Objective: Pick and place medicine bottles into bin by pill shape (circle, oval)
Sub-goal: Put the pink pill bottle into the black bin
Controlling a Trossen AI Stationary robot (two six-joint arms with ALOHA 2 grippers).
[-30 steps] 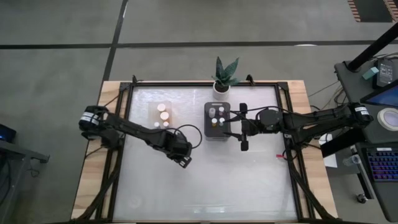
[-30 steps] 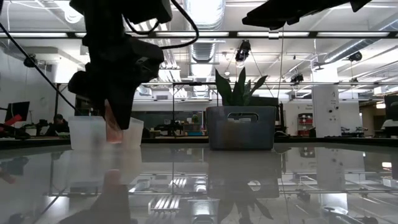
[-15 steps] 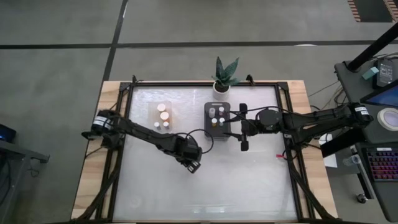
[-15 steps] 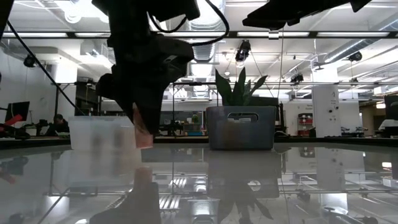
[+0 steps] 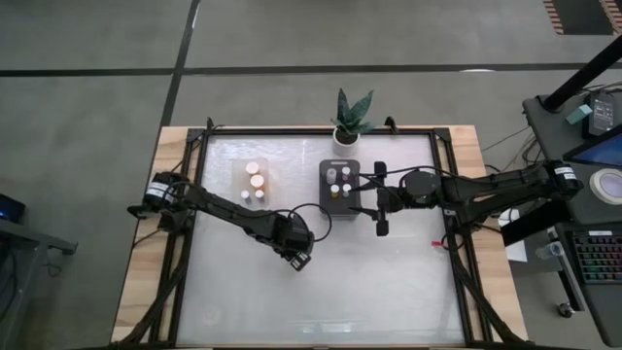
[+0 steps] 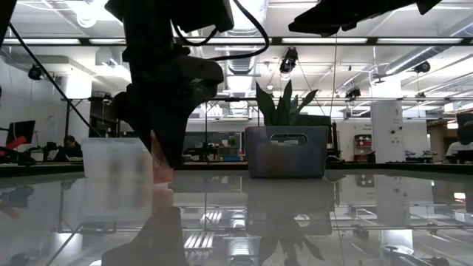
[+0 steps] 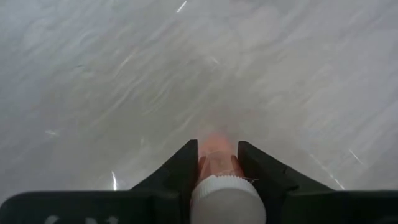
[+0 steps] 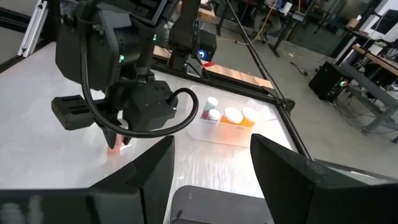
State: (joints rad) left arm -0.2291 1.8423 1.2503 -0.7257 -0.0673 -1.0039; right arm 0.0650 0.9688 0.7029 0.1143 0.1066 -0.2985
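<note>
The left gripper (image 5: 299, 258) sits low over the middle of the tabletop (image 5: 389, 292), its jaws closed around a pinkish bottle (image 7: 217, 163) with a white cap. From table height the bottle (image 6: 162, 160) hangs upright with its base at or just above the glossy surface; whether it touches cannot be told.

At about 11 o'clock from that gripper stands a clear bin (image 5: 255, 181) with four bottles in it, two wide with orange bodies and two thinner. At about 1 o'clock stands a dark grey bin (image 5: 339, 187) with several more bottles inside, and a potted plant (image 5: 350, 117) sits beyond it at the far edge.

The right gripper (image 5: 380, 198) waits just beside the grey bin at its 3 o'clock side, jaws spread wide and empty.

The step in hand looks like carrying one bottle between the bins, or setting it down mid-table; which is unclear. The next move calls for settling which bin suits its pill shape, keeping the bottle upright, clearing the bin wall and releasing only once it is inside.
</note>
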